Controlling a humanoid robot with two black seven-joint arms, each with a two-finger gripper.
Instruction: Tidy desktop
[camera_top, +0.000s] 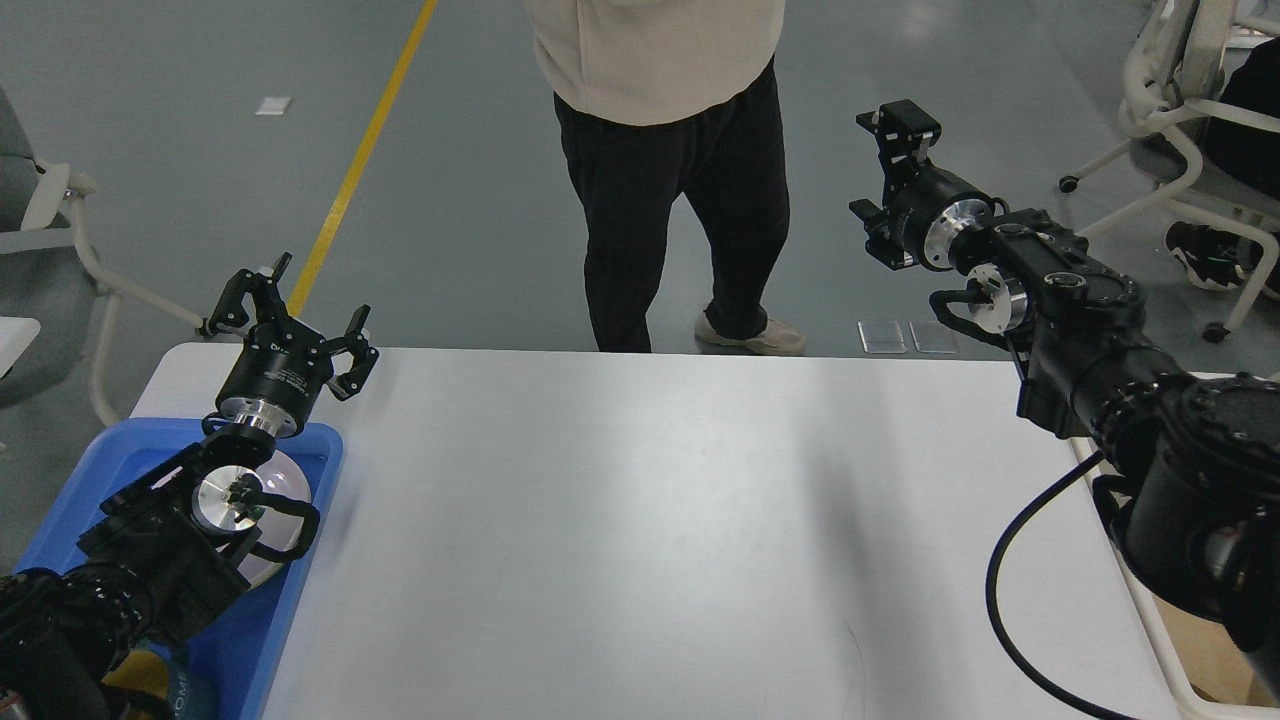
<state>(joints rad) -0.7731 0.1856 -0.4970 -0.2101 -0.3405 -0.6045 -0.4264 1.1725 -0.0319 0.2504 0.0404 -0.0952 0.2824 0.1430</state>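
Observation:
The desktop (650, 520) is a large white tabletop with rounded corners, and its middle shows nothing lying on it. My left gripper (290, 312) is open and empty, held over the table's far left corner just beyond the blue tray (255, 620). My right gripper (882, 170) is open and empty, raised beyond the table's far right edge over the floor. My right arm crosses the table's right side and hides most of the cream bin (1158, 640).
A white round dish (292, 478) lies in the blue tray, partly under my left arm. A person (670, 150) stands close to the table's far edge. Chairs stand at the far left (60, 230) and far right (1190, 150).

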